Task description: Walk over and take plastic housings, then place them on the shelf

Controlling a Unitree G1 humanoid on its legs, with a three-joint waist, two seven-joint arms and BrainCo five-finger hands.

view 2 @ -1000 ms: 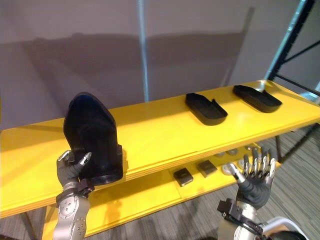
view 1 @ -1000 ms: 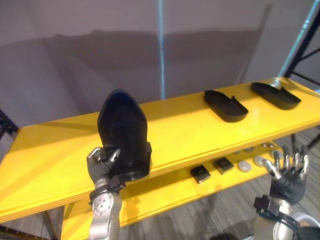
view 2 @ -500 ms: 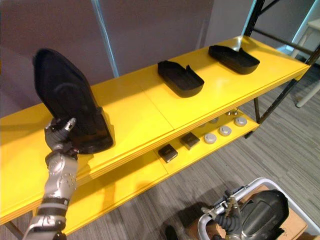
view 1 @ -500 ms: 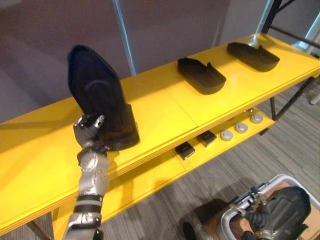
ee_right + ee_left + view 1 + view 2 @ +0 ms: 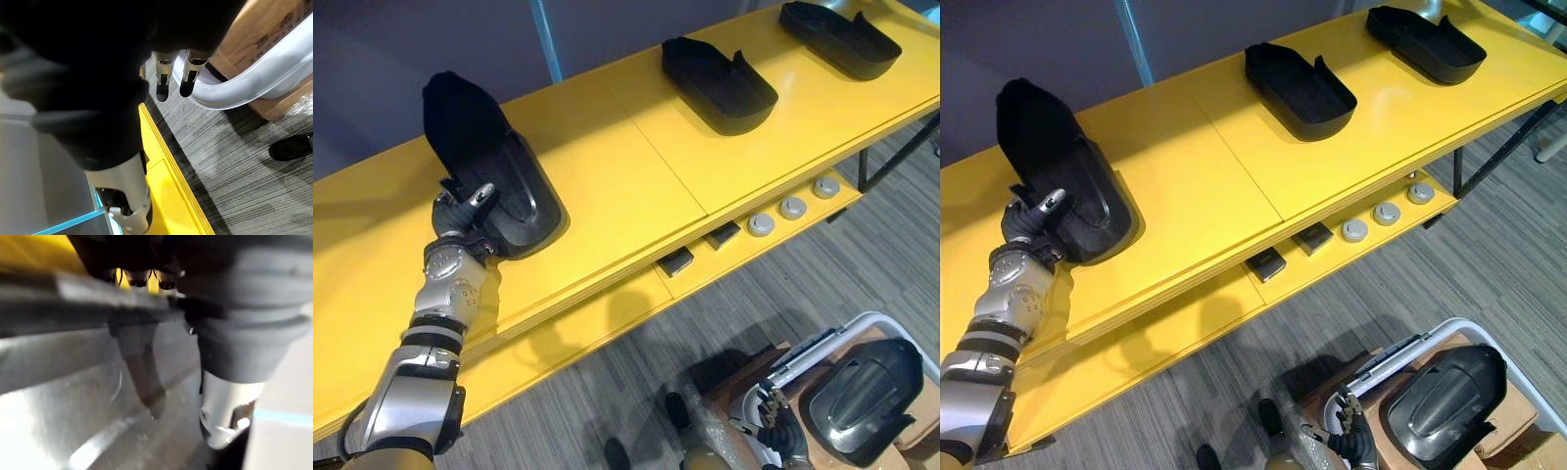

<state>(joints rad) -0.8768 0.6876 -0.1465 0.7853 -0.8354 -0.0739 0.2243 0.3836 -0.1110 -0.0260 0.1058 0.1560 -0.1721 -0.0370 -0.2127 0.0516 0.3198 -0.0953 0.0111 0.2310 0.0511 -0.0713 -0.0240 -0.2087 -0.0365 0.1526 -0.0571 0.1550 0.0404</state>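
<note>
A black plastic housing (image 5: 487, 168) leans on the top board of the yellow shelf (image 5: 607, 186) near its left end, its lower end on the board and its narrow end raised. My left hand (image 5: 462, 211) is opening on that lower end, thumb over the rim. Two more black housings (image 5: 720, 70) (image 5: 842, 24) lie flat further right on the same board. Down by the floor, my right hand (image 5: 1351, 441) hangs open beside a white bin (image 5: 822, 345), its fingers (image 5: 164, 81) loose. Another black housing (image 5: 1445, 397) lies in that bin.
The lower shelf board (image 5: 607, 313) carries two small black blocks (image 5: 677, 260) and three round silver discs (image 5: 792, 207). The white bin rests on a cardboard box (image 5: 1513, 441) on the grey carpet in front of the shelf.
The view has swung downward and toward the right. My left hand has tipped the held housing lower onto the board. My right hand has dropped from shelf height to beside the bin.
</note>
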